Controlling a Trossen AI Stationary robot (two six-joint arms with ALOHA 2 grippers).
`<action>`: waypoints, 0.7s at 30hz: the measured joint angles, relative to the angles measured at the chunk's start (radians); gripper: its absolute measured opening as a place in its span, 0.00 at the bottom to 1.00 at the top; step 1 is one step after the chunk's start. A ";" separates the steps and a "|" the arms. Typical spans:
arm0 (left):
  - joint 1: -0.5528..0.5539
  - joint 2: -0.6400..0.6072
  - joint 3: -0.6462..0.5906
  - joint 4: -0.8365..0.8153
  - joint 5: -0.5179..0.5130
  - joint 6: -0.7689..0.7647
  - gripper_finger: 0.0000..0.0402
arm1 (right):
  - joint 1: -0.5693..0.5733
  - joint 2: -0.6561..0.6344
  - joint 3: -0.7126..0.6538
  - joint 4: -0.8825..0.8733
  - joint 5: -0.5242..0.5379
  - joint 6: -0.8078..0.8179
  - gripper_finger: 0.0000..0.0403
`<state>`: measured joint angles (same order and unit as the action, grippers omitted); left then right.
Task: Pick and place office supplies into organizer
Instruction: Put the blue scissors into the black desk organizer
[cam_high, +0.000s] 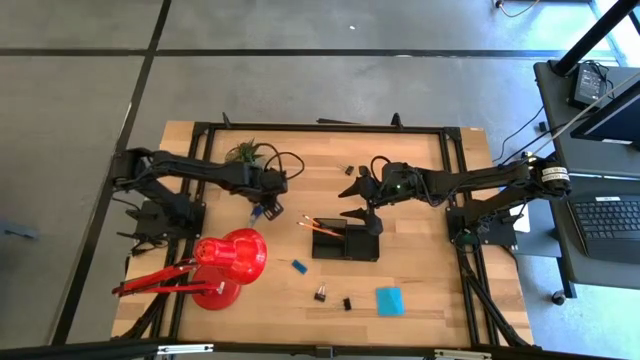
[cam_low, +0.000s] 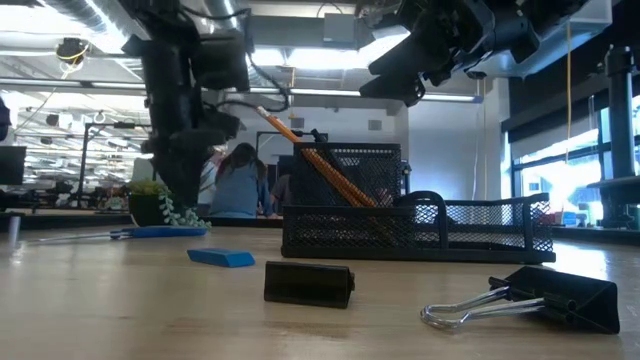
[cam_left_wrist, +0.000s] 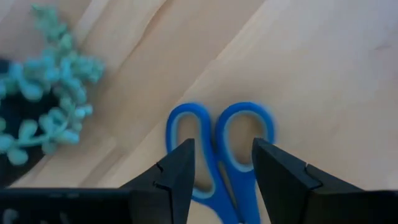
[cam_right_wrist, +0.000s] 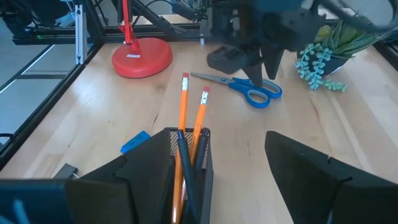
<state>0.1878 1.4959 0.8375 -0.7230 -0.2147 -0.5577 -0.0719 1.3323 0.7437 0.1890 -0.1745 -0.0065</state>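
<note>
- Scissors (cam_left_wrist: 217, 155) with blue handles lie flat on the tabletop (cam_high: 420, 270) beside the potted plant (cam_high: 245, 152).
- Left gripper (cam_left_wrist: 221, 171) hangs right above the handles, fingers (cam_left_wrist: 177, 177) spread apart, holding nothing.
- Right gripper (cam_right_wrist: 211, 177) hovers over the organizer (cam_high: 345, 243), fingers wide open and empty.
- Two pencils (cam_right_wrist: 191, 127) stand tilted in the organizer's tall compartment.

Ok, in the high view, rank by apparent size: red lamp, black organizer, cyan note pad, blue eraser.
1. red lamp
2. organizer
3. cyan note pad
4. blue eraser

The overhead camera makes this ranking fairly reliable.
</note>
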 joint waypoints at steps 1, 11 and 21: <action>0.008 0.011 0.000 -0.010 0.002 -0.014 0.38 | 0.000 0.000 0.000 0.000 0.000 0.000 0.66; 0.079 0.090 0.000 0.014 0.079 -0.024 0.38 | 0.000 0.000 0.000 0.000 0.000 0.000 0.66; 0.090 0.172 0.004 0.031 0.085 -0.023 0.38 | 0.000 0.000 0.000 -0.001 0.000 -0.002 0.66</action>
<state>0.2779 1.6679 0.8419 -0.6918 -0.1293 -0.5812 -0.0719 1.3323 0.7433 0.1882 -0.1749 -0.0087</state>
